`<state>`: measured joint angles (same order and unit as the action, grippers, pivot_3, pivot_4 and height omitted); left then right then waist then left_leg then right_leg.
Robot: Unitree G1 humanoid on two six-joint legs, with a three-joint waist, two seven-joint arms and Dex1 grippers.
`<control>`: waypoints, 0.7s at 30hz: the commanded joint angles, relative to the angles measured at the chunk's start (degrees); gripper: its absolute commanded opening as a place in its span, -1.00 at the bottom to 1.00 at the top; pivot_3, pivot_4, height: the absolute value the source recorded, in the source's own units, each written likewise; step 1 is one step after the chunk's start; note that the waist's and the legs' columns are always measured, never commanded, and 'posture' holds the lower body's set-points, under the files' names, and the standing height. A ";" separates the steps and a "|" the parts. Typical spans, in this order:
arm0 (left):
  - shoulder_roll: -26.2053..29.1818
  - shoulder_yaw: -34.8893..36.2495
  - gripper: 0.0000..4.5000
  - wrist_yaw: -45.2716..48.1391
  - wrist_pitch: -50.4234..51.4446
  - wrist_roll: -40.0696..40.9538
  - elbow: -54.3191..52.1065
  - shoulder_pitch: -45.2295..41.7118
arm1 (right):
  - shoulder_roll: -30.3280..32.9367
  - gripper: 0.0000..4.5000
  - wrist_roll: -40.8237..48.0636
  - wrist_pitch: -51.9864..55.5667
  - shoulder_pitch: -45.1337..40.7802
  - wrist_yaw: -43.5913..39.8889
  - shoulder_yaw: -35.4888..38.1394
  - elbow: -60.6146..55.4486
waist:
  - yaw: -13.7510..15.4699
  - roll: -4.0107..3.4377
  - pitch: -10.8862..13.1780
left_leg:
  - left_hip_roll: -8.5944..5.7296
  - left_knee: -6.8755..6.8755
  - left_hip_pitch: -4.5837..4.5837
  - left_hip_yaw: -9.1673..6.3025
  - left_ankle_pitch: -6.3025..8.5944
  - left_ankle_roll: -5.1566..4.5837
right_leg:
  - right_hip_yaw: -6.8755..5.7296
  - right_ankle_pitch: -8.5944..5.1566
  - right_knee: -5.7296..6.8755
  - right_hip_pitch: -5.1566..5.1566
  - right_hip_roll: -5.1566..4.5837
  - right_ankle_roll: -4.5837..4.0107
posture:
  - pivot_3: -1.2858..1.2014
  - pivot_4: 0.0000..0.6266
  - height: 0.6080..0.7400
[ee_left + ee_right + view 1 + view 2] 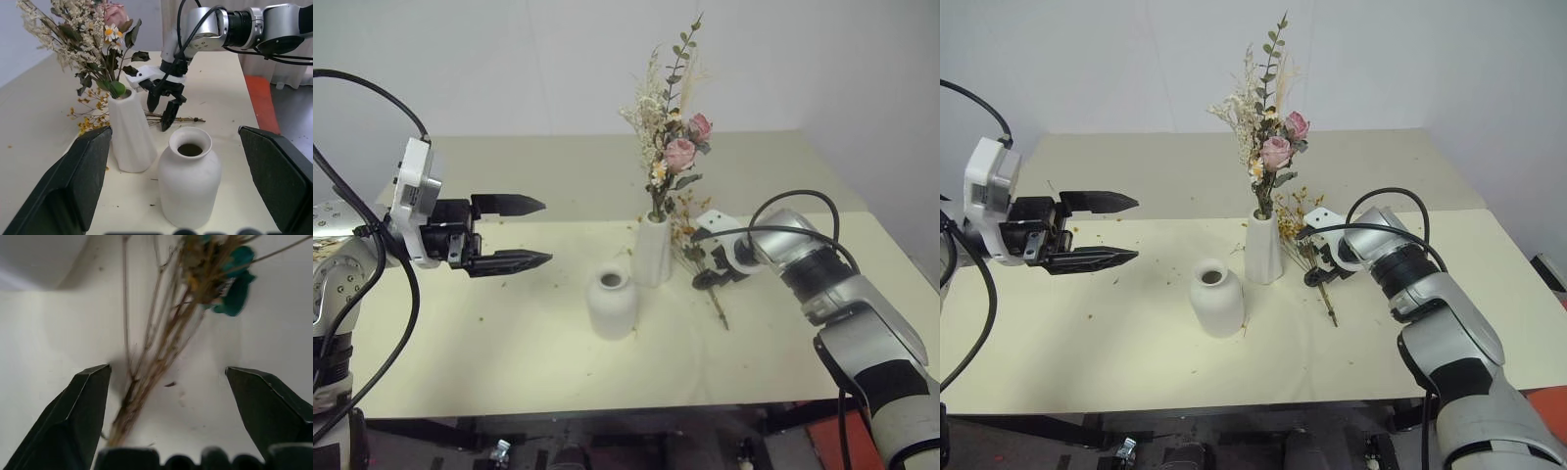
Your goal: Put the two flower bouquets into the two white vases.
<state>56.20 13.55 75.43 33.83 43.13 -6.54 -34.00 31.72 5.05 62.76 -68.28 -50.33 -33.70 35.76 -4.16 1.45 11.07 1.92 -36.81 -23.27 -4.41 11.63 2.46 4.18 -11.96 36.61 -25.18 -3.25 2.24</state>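
The right gripper (165, 105) is angling down with fingers spread wide astride the yellow-blossom bouquet (1317, 264), not gripping it. The left gripper (509, 233) is hovering level, fingers apart, empty. The cream tabletop (509, 352) is speckled with crumbs. That bouquet is lying flat beside the tall vase (653, 252), stems pointing toward the near edge. The rose bouquet (671, 137) is standing upright in the tall vase; the round vase (612, 304) is standing just beside it.

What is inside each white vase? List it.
Tall vase: rose bouquet stands in it, lower stems hidden. Round vase: dark mouth, nothing protrudes; its bottom can't be seen. Yellow bouquet lies on the table.
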 commanded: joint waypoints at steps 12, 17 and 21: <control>0.93 3.42 1.00 -1.88 0.47 2.25 -2.51 1.05 | -1.97 -0.93 -2.51 0.65 -1.61 6.18 13.44 7.42 | 0.06 0.00 0.00 | 0.00 -0.01 0.04 -0.01 0.00 0.00 | 0.00 -0.02 0.13 0.01 0.01 -0.02 | 0.03 -0.52 1.00; 1.02 2.80 1.00 -1.63 0.29 2.09 -1.38 0.19 | -2.30 -0.97 -0.62 6.60 -2.19 15.51 25.46 8.29 | 0.03 0.00 0.00 | 0.00 -0.01 0.06 -0.01 0.00 0.00 | 0.00 -0.02 0.14 0.01 0.02 -0.02 | 0.03 -0.52 1.00; 1.04 2.24 1.00 -1.15 -0.04 1.71 -0.24 -0.83 | -1.89 -0.97 0.80 8.64 -0.94 23.01 36.05 4.72 | 0.06 0.00 0.00 | -0.01 -0.01 0.03 -0.01 0.00 0.00 | 0.00 -0.02 0.12 0.01 0.01 -0.02 | 0.03 -0.52 1.00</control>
<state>56.22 14.67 73.91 34.05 44.67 -6.73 -33.41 28.93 4.92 70.50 -68.49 -30.04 -1.53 43.57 -4.10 1.45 11.07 1.91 -36.82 -23.24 -4.43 11.62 2.46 4.19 -11.98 36.74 -25.17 -3.24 2.22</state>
